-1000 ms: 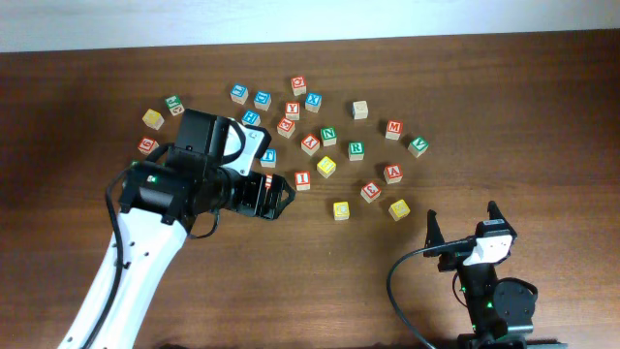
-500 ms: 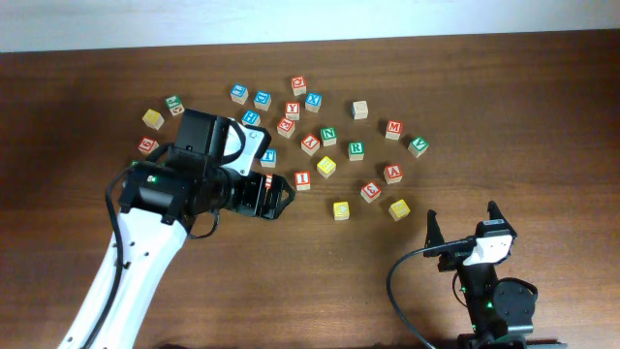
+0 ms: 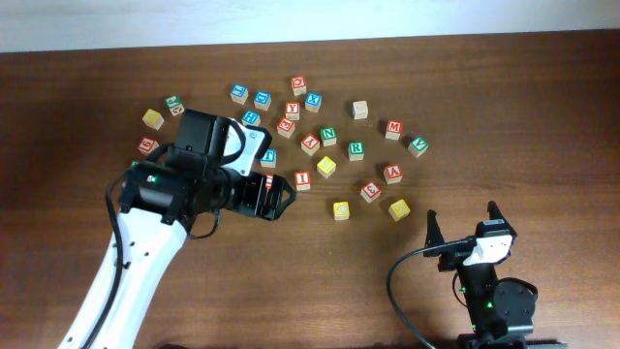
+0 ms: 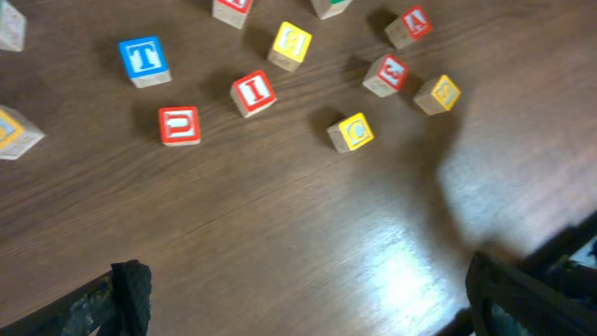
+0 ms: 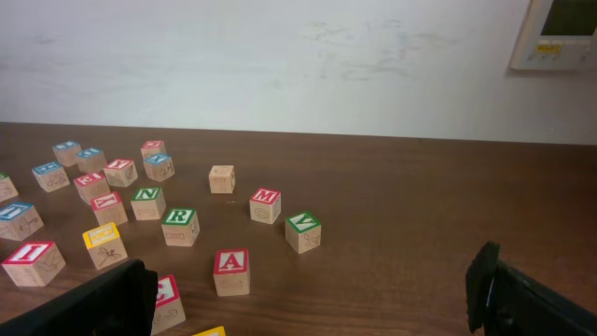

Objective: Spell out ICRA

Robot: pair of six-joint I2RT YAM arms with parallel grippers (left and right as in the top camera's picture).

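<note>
No letter is placed yet, so we judge the first step, fetching the I (image 3: 302, 178), to be in hand. Our left claw (image 3: 284, 196) hovers open, near it at 8 o'clock. Next we must reach toward 2 o'clock, drop, and straddle its flat sides. C (image 3: 340, 209), R (image 3: 356, 149) and A (image 3: 392, 174) lie between 2 and 4 o'clock of it. The right claw (image 3: 463, 223) gapes empty. These are small, matte, square-edged wooden cubes on a grained brown counter (image 3: 542, 116).
</note>
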